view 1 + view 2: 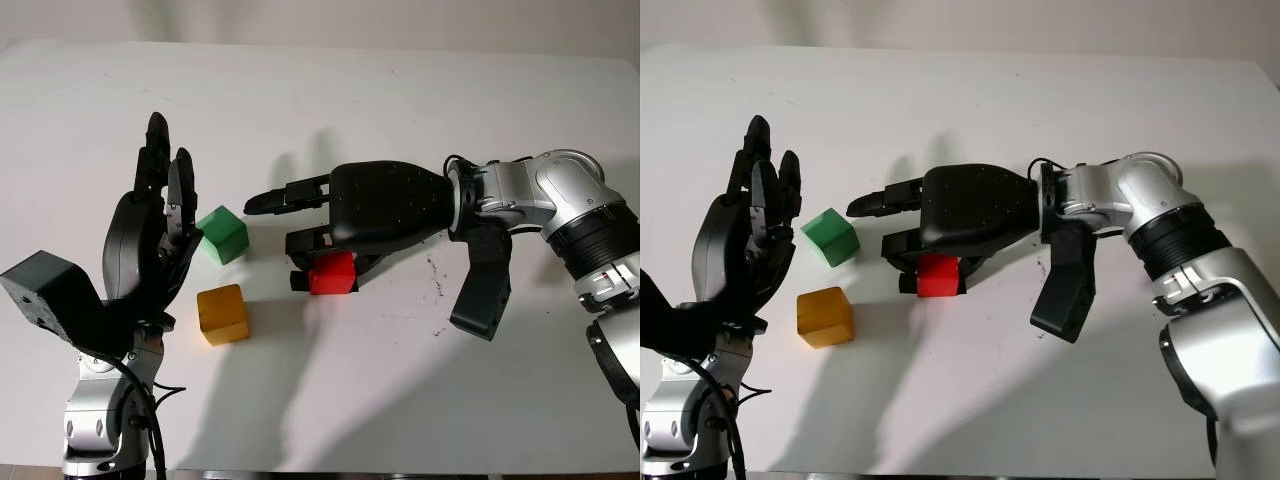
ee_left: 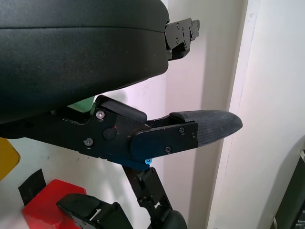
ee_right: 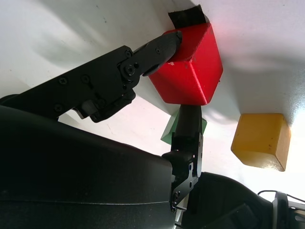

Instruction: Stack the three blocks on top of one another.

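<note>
1. The white counter (image 1: 420, 90) carries all three blocks, none stacked yet, clustered left of centre.
2. The right hand (image 1: 322, 240) reaches in from three o'clock, palm down over the red block (image 1: 332, 272); in the right wrist view one finger (image 3: 157, 50) presses the block's face while another passes behind it, so the fingers appear curled onto it, block seemingly on the counter.
3. The left hand (image 1: 150, 235) stands raised at nine o'clock, open, holding nothing.
4. The yellow block (image 1: 223, 313) sits at about eight o'clock from the red block, near but apart.
5. The green block (image 1: 223, 234) lies at ten o'clock from it, just beside the left hand; the right hand, already on red, is likely placed to carry it leftward to either.
</note>
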Robot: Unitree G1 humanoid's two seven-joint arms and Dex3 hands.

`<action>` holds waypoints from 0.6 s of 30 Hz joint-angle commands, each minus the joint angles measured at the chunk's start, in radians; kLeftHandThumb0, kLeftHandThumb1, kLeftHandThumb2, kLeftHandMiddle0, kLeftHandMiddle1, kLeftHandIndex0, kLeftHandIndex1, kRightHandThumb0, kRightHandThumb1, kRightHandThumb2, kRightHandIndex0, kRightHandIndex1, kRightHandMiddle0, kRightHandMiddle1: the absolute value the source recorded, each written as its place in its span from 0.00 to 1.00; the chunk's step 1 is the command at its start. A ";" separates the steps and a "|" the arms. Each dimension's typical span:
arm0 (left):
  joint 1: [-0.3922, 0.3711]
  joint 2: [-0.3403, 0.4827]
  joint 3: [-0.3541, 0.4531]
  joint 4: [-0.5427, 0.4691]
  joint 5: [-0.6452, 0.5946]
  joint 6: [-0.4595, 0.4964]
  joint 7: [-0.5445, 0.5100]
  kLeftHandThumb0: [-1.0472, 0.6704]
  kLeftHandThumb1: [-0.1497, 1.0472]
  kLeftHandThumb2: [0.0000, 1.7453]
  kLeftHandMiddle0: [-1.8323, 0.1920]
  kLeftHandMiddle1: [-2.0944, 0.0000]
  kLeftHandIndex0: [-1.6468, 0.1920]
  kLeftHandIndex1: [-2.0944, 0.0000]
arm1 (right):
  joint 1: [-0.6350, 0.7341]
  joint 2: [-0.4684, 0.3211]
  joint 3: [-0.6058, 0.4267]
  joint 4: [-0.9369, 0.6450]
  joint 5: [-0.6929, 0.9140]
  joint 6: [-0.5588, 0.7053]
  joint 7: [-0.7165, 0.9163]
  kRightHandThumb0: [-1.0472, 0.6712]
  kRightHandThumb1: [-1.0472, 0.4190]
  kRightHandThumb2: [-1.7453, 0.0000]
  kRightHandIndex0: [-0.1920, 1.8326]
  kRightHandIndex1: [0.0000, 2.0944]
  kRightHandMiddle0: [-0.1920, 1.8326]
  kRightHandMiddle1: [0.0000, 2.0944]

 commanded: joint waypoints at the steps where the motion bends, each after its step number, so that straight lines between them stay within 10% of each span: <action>1: 0.003 0.003 0.001 -0.020 -0.007 -0.001 -0.003 0.18 1.00 0.33 1.00 1.00 1.00 1.00 | -0.005 -0.012 0.009 0.001 0.010 -0.007 -0.009 0.37 0.05 0.97 0.20 0.03 0.32 0.71; 10: 0.004 0.005 0.001 -0.023 0.000 0.001 0.001 0.18 1.00 0.33 1.00 1.00 1.00 1.00 | 0.005 -0.016 0.013 -0.004 0.018 -0.007 0.005 0.35 0.06 0.97 0.18 0.02 0.27 0.66; 18: 0.001 0.003 0.000 -0.021 -0.005 0.002 0.002 0.18 1.00 0.33 1.00 1.00 1.00 1.00 | 0.006 -0.037 0.007 -0.002 0.058 -0.018 0.045 0.34 0.04 0.97 0.01 0.00 0.03 0.12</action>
